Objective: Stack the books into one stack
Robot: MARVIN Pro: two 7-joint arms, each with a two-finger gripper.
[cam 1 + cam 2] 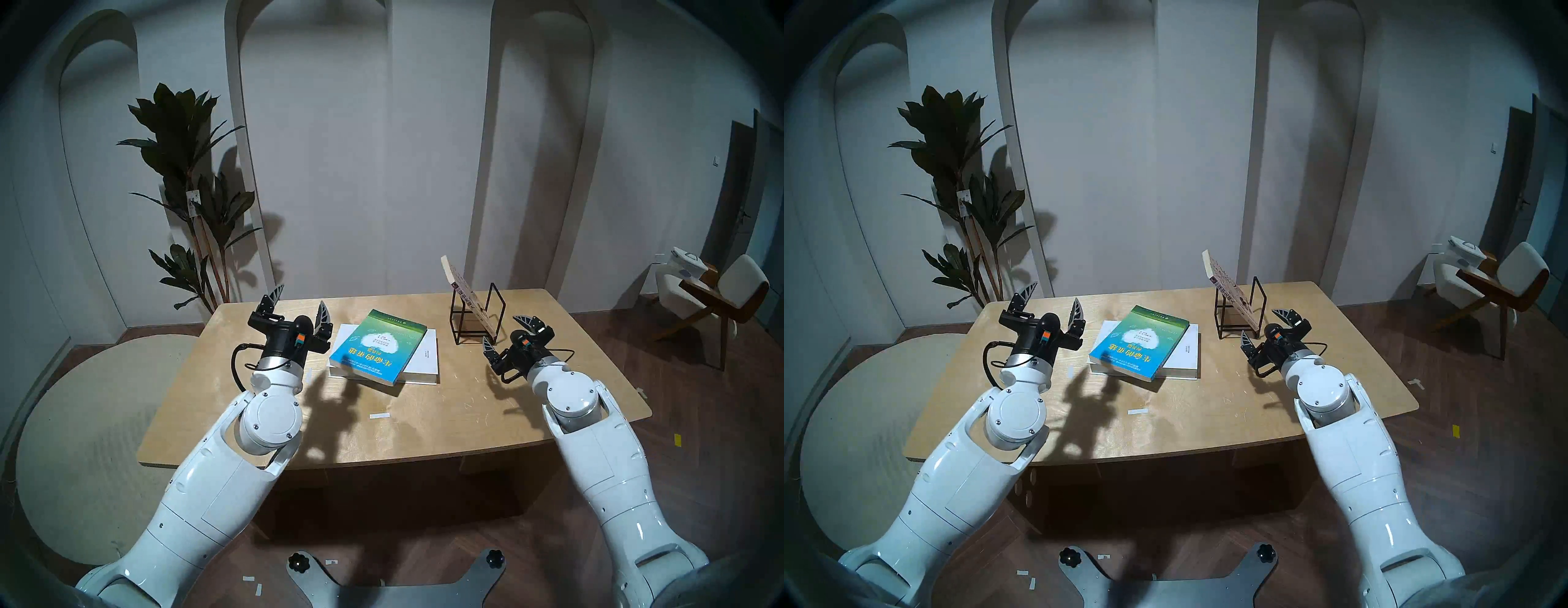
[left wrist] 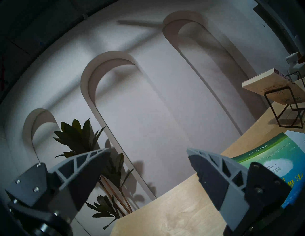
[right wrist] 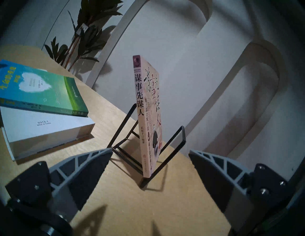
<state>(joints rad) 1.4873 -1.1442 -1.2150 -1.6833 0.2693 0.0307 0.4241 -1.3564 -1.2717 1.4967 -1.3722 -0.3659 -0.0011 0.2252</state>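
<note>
My right gripper (image 1: 511, 333), jaws spread and empty, sits just in front of the thin beige-pink paperback with black calligraphy (image 3: 149, 115), which leans upright in the black wire rack (image 3: 148, 148), spine toward me, long axis vertical. My left gripper (image 1: 299, 306), also spread and empty, hovers beside the blue-green cloud paperback (image 1: 377, 346) lying on the thick white hardcover (image 1: 426, 356) on the wooden bench (image 1: 424, 424).

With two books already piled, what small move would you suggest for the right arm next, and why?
Probably ease the open right gripper forward around the beige-pink book. That book stands leaning in the black wire rack, apart from the blue-green book lying on the white book, and the gripper is empty and faces its spine.
</note>
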